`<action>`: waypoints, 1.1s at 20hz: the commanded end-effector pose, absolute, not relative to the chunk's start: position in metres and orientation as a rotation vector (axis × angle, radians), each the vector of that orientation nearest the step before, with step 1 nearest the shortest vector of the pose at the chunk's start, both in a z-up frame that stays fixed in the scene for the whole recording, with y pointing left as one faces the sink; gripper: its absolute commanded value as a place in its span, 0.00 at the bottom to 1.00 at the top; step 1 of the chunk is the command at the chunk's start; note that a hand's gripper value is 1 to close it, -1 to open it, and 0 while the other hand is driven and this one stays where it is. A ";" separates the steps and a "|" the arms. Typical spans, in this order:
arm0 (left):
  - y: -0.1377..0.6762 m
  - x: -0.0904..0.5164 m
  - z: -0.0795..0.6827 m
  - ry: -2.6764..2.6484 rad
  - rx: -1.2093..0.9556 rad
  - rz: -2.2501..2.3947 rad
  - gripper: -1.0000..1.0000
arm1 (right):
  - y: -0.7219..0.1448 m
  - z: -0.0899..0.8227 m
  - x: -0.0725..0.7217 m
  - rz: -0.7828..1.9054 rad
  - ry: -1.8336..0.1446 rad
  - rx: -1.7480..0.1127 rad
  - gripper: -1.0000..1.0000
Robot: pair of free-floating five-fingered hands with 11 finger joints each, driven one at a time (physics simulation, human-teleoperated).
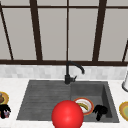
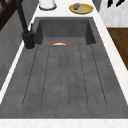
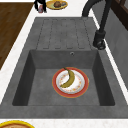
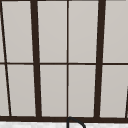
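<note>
Desk: Status at the sink [image 1: 45,100], please?

Me: From my station, the right hand [image 1: 100,111] is held in front of the sink, outside the basin, with its fingers curled downward and nothing in them. It looks just right of the plate [image 1: 91,108] in the front view, but is well away from the rim.

Desk: And the plate itself?

Me: Flat on the basin floor, with a banana [image 3: 69,78] lying across it.

Desk: Left hand?

Me: The left hand [image 1: 4,109] is well out to the left of the sink, over the counter by a yellow dish [image 1: 5,96]. A small pinkish thing [image 1: 6,114] shows under it; whether the hand has hold of it, I can't tell.

Desk: What's the red blob?

Me: A ball [image 1: 67,115], at the sink's front edge in the front view.

Desk: So which stage are we at?

Me: I'd judge it the left hand at work on the pinkish thing, with the right hand idle. Any grip on the plate would call for uncurling that right hand and getting the fingers over the rim, with care not to tip the banana off.
</note>
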State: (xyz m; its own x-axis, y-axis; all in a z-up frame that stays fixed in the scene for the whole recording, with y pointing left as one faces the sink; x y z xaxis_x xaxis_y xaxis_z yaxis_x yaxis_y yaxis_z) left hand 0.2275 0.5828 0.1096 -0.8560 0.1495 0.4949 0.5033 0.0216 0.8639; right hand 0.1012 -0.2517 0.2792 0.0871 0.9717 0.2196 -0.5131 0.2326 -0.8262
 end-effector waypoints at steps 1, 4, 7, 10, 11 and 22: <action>0.581 0.224 0.092 -2.021 -0.691 -1.898 1.00 | -0.252 0.279 0.101 1.230 -0.889 -0.651 0.50; 0.582 0.227 0.110 -2.022 -0.685 -1.948 1.00 | -0.252 0.279 0.101 1.230 -0.889 -0.651 0.50; 0.571 0.227 0.121 -2.015 -0.685 -1.971 1.00 | -0.252 0.279 0.101 1.230 -0.889 -0.651 0.50; 0.560 0.224 0.132 -2.008 -0.673 -1.974 1.00 | -0.252 0.279 0.101 1.230 -0.889 -0.651 0.50; 0.556 0.222 0.137 -2.007 -0.666 -1.976 1.00 | -0.252 0.279 0.101 1.230 -0.889 -0.651 0.50; 0.517 0.227 0.197 -2.025 -0.686 -1.950 1.00 | -0.252 0.279 0.101 1.230 -0.889 -0.651 0.50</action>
